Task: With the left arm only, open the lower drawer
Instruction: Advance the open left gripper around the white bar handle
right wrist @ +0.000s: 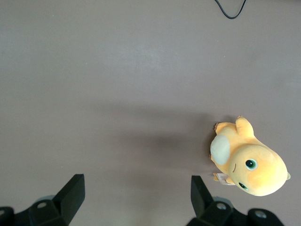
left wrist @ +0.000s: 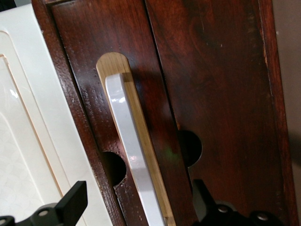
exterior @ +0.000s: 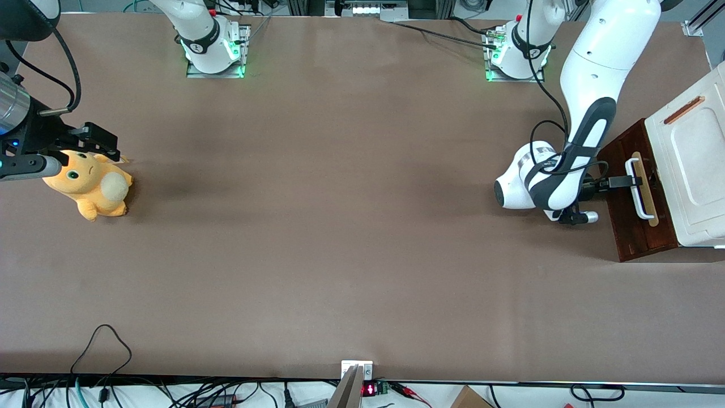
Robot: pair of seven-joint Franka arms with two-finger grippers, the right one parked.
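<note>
The brown tabletop [exterior: 340, 226] carries two groups of items, one at each end. Toward the parked arm's end lies an orange plush toy [exterior: 90, 184] with a cream belly, on its side on the bare surface.

Toward the working arm's end stands the cabinet. Its lower drawer [exterior: 637, 209] shows as a dark reddish-brown wooden front. A pale wood strip [left wrist: 141, 141] is fixed to that front, and a white U-shaped bar handle [exterior: 637, 190] is mounted along the strip. Just beside the drawer front is a white panel [exterior: 694, 164] bearing a short orange-brown strip [exterior: 683, 110].

The left arm [exterior: 589, 85] reaches from its base [exterior: 515, 54] down to the drawer front, with a black cable [exterior: 544, 96] hanging alongside the forearm. The hand [exterior: 626, 182] sits at the handle, near the handle's midpoint. In the left wrist view the two black fingers [left wrist: 70, 202] are spread apart, one on each side of the white bar, with a gap between each finger and the bar. The hand is therefore released and grasps nothing. Two round recesses [left wrist: 190, 148] in the dark wood flank the pale strip at the level of the fingers.
</note>
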